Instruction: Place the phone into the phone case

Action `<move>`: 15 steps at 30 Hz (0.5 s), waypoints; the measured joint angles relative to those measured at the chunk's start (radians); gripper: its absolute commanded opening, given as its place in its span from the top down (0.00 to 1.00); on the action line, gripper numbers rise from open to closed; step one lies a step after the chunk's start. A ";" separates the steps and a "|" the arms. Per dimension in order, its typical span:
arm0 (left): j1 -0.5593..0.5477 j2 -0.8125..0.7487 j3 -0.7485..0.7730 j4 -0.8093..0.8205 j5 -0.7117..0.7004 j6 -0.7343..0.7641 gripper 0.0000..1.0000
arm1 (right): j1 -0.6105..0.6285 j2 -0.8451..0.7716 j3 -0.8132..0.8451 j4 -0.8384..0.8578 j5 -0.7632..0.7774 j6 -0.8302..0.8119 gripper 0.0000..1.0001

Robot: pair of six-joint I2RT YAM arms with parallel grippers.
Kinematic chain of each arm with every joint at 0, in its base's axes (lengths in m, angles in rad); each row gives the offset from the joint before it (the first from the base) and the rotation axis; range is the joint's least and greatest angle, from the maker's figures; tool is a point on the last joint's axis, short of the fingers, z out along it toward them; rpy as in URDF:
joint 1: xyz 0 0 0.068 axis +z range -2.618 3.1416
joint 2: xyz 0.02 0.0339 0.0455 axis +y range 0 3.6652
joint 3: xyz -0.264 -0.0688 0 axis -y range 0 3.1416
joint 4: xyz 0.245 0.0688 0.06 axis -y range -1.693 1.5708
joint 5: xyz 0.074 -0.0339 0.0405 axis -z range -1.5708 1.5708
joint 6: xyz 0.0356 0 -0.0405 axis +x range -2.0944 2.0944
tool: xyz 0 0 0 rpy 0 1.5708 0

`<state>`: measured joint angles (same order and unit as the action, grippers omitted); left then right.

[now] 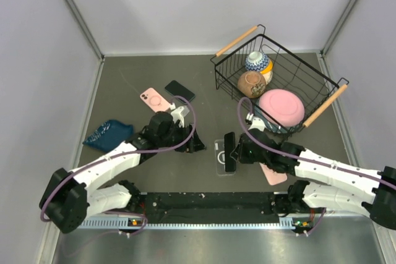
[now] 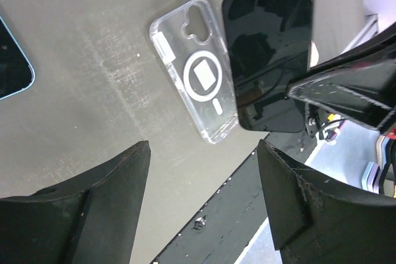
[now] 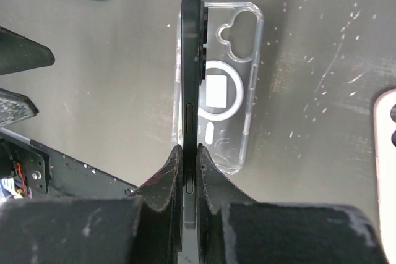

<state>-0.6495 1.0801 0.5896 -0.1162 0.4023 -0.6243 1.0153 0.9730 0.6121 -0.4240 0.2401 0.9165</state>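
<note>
Right claw (image 3: 189,153) is clamped shut on the phone (image 3: 190,60), pinching front and back near the middle of one long side. The phone is held edge-on, not flat. It is in the air above the case (image 3: 232,91), not touching it.

The case is clear and lies open side up at near centre of the desk (image 1: 124,78), camera cutout and ring visible, nothing in it yet.

Likely reason for the edge-on hold: seat one long side under the case lip first, then tip the phone flat. The mid-side pinch leaves the phone's opposite long edge clear to go into the case.

In the left wrist view the screen faces left, toward the left arm, so the phone's back looks turned to the right, away from the case. Tipping it onto the case that way would land it screen down, I think, so orientation may need a check.

Left claw (image 2: 204,149) is spread wide and holds nothing. It hangs just left of the case, probably waiting to pin the case or press the phone in.

Not in play:
- pink case (image 1: 153,99) and spare phone (image 1: 179,90), far left of centre
- cloth (image 1: 107,134), left
- basket (image 1: 218,72) with bowls, far right
- another pink case (image 1: 275,176), near right under the right arm

Risks: the case could skid when the phone levers down, or the phone could slip in the mid-side pinch.
</note>
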 measured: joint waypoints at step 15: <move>0.000 0.151 0.000 0.027 -0.003 0.018 0.31 | -0.124 0.119 0.006 -0.002 -0.153 -0.052 1.00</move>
<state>-0.6495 1.2308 0.5900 -0.0887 0.3988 -0.6064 0.8913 1.0916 0.6178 -0.4255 0.0868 0.8642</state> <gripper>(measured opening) 0.702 0.039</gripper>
